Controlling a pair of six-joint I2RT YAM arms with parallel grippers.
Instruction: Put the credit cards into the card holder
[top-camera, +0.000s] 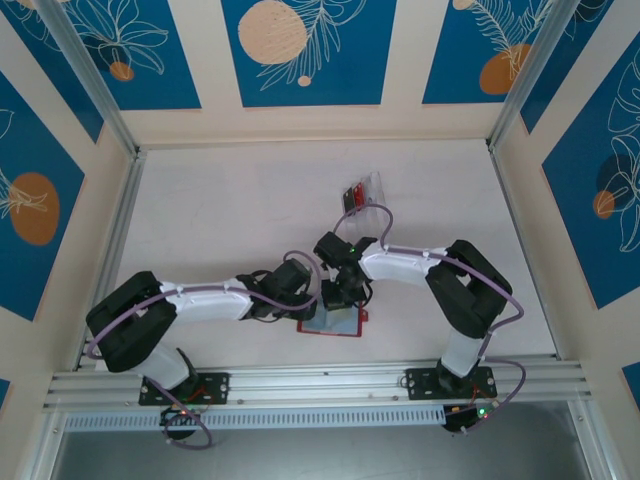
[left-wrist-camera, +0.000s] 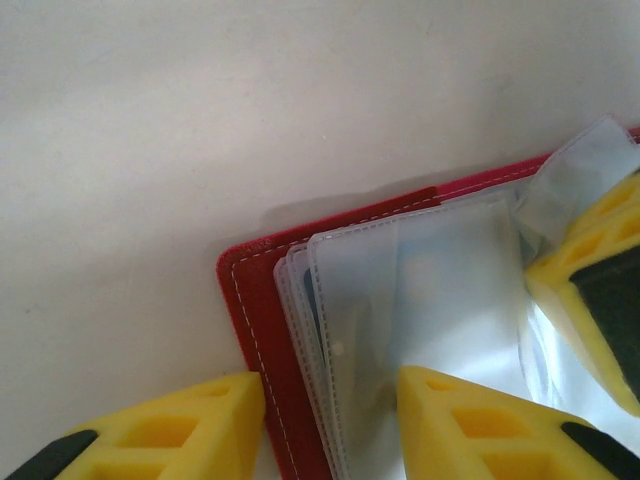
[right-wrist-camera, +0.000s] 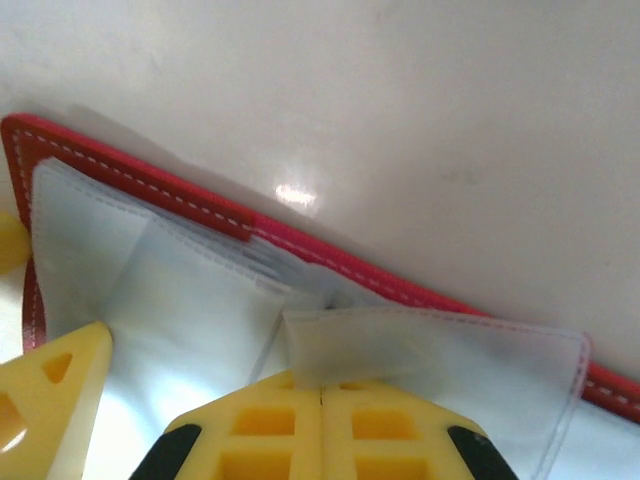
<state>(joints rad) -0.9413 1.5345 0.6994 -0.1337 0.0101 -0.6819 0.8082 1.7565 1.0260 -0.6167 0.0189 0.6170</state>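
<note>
Hardly begun: the red leather-like card holder (top-camera: 330, 322) lies open on the white desk (top-camera: 220, 220). The right hand (right-wrist-camera: 320, 390), closed, pinches its clear plastic sleeve (right-wrist-camera: 350, 340); the left hand (left-wrist-camera: 330, 385) straddles its corner, parted. Red and black credit cards (top-camera: 352, 193) sit beyond it in a clear tray (top-camera: 373, 183).

Table (top-camera: 230, 210): white, slightly glossy. Clear plastic tray (top-camera: 373, 183): set on the table toward its far side. Enclosure walls (top-camera: 405, 60): cream, fitted with blue panels printed with white leaves and orange discs. Aluminium rails (top-camera: 320, 382): mounted along near edge.
</note>
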